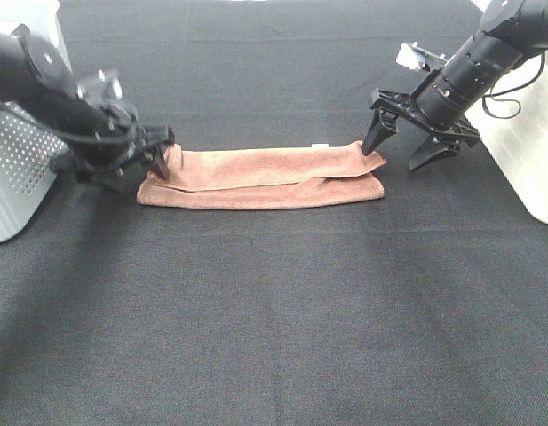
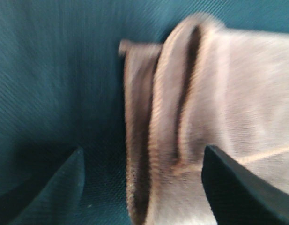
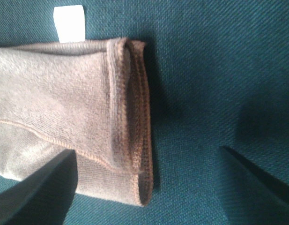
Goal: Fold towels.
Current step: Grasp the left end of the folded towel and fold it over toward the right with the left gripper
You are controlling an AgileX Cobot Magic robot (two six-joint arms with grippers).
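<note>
The reddish-brown towel [image 1: 260, 177] lies folded into a long narrow strip across the middle of the black table. Its small white tag [image 1: 319, 143] sticks out at the far edge. My left gripper [image 1: 156, 157] is open at the strip's left end; in the left wrist view the gripper [image 2: 144, 149] has its jaws either side of the towel's folded layers [image 2: 181, 108]. My right gripper [image 1: 395, 157] is open just above the strip's right end. In the right wrist view the gripper [image 3: 148, 150] spans the towel's end [image 3: 64, 108], with the tag [image 3: 69, 22] beyond it.
A white perforated basket [image 1: 16, 177] stands at the left edge behind my left arm. A white container [image 1: 531, 151] stands at the right edge beside my right arm. Black cloth [image 1: 274, 319] covers the table.
</note>
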